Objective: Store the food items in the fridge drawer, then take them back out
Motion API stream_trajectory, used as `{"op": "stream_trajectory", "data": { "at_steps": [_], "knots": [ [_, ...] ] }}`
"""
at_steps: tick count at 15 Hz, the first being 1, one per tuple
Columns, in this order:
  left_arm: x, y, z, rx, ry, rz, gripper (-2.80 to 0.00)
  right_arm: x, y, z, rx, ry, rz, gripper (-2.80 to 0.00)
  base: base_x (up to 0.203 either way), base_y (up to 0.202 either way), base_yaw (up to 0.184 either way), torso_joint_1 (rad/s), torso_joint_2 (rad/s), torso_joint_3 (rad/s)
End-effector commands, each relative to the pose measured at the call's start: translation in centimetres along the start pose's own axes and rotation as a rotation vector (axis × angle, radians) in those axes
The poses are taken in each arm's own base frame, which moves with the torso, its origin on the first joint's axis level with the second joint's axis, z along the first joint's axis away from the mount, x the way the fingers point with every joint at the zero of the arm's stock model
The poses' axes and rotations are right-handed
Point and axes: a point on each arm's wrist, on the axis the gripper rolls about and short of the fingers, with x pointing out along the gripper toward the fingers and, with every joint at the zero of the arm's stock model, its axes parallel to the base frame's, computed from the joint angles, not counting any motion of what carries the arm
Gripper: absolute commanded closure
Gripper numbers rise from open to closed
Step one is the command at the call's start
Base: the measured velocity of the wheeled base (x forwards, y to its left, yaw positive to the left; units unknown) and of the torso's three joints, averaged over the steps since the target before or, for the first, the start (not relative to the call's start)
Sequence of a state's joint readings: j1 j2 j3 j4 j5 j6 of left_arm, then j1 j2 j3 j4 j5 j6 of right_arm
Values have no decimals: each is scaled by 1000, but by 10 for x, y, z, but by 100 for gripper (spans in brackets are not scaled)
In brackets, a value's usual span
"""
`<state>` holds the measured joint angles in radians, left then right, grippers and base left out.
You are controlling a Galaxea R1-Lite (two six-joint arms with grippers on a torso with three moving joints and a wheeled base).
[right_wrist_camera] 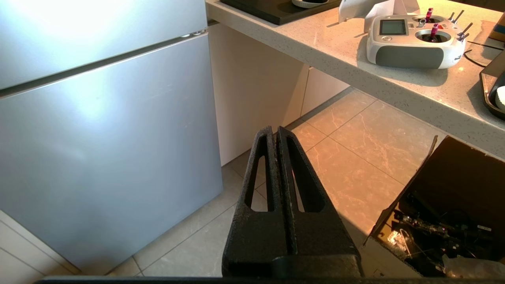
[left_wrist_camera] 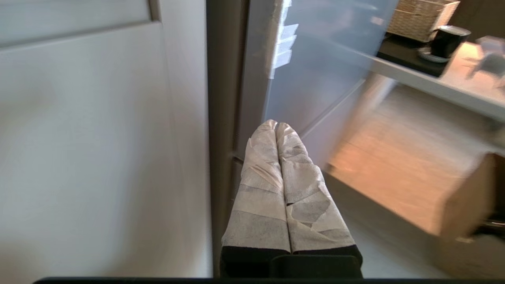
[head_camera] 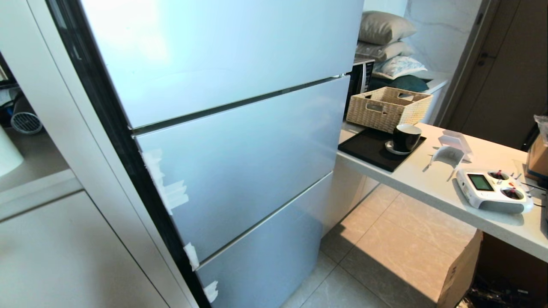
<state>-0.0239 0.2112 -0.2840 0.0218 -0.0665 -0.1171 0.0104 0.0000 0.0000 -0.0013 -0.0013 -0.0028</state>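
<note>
While the tall pale-blue fridge (head_camera: pixel 222 141) stands with all 3 of its fronts shut, we face it in a kitchen with beige marbled floor tiles (head_camera: pixel 398 239) and a white cabinet panel (head_camera: pixel 64 239) on our left. Strips of white tape (head_camera: pixel 169 188) cling along the fridge's dark left edge. To the right runs a speckled white stone counter (head_camera: pixel 432 188). On it sits a flat black tray (head_camera: pixel 372 147) carrying a black mug on a saucer (head_camera: pixel 406 137), with an open woven wicker basket (head_camera: pixel 387 107) just behind; we cannot see inside the basket. Nearer lies a white radio controller with a small screen and 2 sticks (head_camera: pixel 492 190). An open brown cardboard box (right_wrist_camera: pixel 453 213) of dark clutter stands on the floor under the counter. No writing is readable. The fruits and the clear drawer are out of sight. Our left gripper (left_wrist_camera: pixel 275 125), its fingers wrapped in white tape, is pressed closed and empty near the fridge's left edge. Our right gripper (right_wrist_camera: pixel 275 132), black, is closed and empty above the floor.
</note>
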Motion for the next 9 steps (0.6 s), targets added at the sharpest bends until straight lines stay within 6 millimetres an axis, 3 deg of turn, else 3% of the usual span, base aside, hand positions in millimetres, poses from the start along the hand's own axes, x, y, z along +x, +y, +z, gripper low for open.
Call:
{"op": "stream_trajectory", "data": {
  "at_steps": [1,5,9],
  "knots": [
    [50,1,16,-125,216,7,0,0,0,0,0,1,0,0,0,0,0,0,0,0],
    [130,3,14,-334,344,31,0,0,0,0,0,1,0,0,0,0,0,0,0,0],
    [189,-1,5,-365,343,-7,0,0,0,0,0,1,0,0,0,0,0,0,0,0]
  ]
}}
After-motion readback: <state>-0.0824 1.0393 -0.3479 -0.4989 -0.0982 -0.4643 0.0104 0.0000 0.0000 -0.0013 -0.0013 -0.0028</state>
